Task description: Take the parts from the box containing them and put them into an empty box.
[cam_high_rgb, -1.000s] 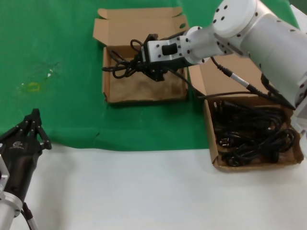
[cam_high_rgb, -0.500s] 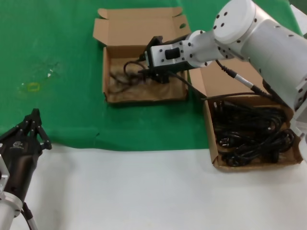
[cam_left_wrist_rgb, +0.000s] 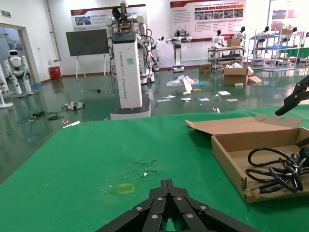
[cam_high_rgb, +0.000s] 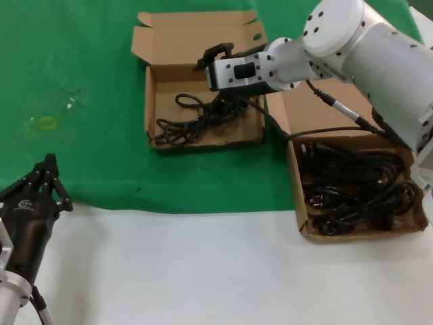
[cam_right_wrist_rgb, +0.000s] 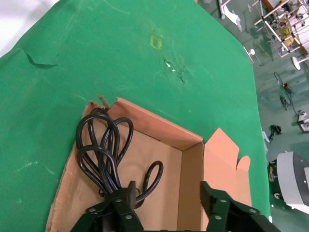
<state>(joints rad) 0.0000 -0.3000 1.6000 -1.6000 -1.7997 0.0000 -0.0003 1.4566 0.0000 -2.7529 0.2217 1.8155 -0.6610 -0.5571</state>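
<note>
One black power cord [cam_high_rgb: 193,122] lies loose in the empty box [cam_high_rgb: 150,101], the shallow tray at the back centre. My right gripper [cam_high_rgb: 216,76] hangs open just above that tray's back right part, holding nothing. In the right wrist view the coil [cam_right_wrist_rgb: 104,154] rests on the tray floor [cam_right_wrist_rgb: 159,145] beside one finger [cam_right_wrist_rgb: 123,195] of the open right gripper [cam_right_wrist_rgb: 166,193]. Several more cords [cam_high_rgb: 352,189] fill the box containing them [cam_high_rgb: 295,196] at the right. My left gripper [cam_high_rgb: 55,181] is parked shut at the near left; its own view shows the shut tips [cam_left_wrist_rgb: 167,184].
A green cloth [cam_high_rgb: 81,135] covers the far half of the table and bare white table [cam_high_rgb: 203,271] the near half. The tall lid panel [cam_high_rgb: 325,108] of the right box stands under my right arm. A yellow mark [cam_high_rgb: 46,122] sits on the cloth at the left.
My right gripper held a cord over the back tray, let go and opened. The cord now lies in the tray. The left arm has not moved.
</note>
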